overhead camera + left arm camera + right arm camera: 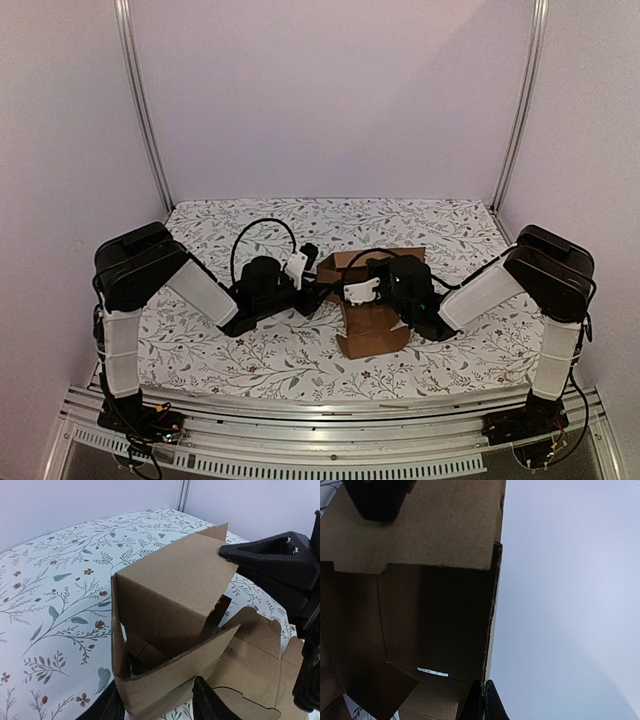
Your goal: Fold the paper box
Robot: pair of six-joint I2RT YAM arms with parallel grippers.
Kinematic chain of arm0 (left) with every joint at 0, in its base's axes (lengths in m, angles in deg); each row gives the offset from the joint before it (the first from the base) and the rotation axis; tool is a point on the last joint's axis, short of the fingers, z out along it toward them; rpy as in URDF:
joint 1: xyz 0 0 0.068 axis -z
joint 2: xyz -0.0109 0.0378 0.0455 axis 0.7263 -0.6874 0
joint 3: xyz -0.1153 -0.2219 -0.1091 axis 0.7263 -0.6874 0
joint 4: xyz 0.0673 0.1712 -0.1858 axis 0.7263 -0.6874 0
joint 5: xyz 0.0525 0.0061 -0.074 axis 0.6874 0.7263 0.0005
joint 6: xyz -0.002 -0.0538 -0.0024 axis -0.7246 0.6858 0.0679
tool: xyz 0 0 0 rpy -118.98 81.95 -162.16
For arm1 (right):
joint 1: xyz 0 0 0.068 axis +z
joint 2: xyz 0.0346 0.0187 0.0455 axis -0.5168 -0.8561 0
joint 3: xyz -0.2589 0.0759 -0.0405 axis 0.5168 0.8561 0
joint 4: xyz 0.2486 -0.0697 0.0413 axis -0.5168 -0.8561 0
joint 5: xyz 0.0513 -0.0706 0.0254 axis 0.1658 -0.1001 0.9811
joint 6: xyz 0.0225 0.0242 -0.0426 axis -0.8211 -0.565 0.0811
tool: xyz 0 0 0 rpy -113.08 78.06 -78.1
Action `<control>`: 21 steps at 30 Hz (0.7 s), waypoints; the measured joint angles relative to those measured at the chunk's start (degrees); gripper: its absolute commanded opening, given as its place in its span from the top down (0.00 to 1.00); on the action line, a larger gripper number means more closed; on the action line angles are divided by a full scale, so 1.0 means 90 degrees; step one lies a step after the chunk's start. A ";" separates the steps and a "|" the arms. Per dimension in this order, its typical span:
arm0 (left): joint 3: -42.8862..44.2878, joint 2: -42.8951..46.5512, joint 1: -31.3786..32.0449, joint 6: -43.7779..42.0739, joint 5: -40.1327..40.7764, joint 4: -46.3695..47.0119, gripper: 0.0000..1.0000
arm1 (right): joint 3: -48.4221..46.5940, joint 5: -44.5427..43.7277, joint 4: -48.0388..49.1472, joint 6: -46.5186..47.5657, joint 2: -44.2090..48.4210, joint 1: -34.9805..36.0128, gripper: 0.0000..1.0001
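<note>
**A:** Centre of the bench (230,350), the paper box (372,335) sits half-raised between both arms. One tall panel is upright, there's a low near wall, and tabbed flaps lie flat beyond.

**B:** The left tool (159,707) stands wide, fingers (207,705) either side of that low wall's corner. Whether they press it, I cannot tell.

**A:** And the right tool (482,700) is pinched tight shut, tip at the tall panel's upper edge. Holding a sliver of card or just leaning on it? Cannot tell.

**B:** The danger here is spring-back, I'd say. It's plain matte brown card with scored creases, stiff enough to flip open once that tip lifts.

**A:** Push too hard instead and the thin wall could buckle off its crease.

**B:** It looks light, too, and the leaf-and-flower cloth looks smooth. A sideways shove may skate the whole carton rather than fold it.

**A:** Those die-cut tabs have notched, curvy edges. One could snag or miss its slot.

**B:** Inside is dark, with one small slit showing the white cloth (432,672).
</note>
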 measured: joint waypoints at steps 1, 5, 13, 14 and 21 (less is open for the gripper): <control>-0.0097 0.0005 -0.0032 0.0034 -0.0090 0.0063 0.52 | 0.0000 0.0015 -0.0002 0.0000 0.0002 0.0005 1.00; -0.0296 0.0012 -0.0250 0.0289 -0.0357 0.0097 0.50 | 0.0002 0.0049 -0.0058 0.0000 0.0044 0.0029 1.00; -0.0583 0.0328 -0.0561 0.0367 -0.0918 -0.0063 0.50 | 0.0165 0.0182 -0.0100 0.0022 0.0206 0.0029 1.00; -0.0622 0.0410 -0.0588 0.0328 -0.0991 -0.0121 0.49 | 0.0168 0.0194 -0.0102 0.0029 0.0211 0.0029 1.00; -0.0746 0.0950 -0.0882 0.0017 -0.1324 -0.0627 0.47 | 0.0168 0.0253 -0.0112 0.0049 0.0223 0.0029 1.00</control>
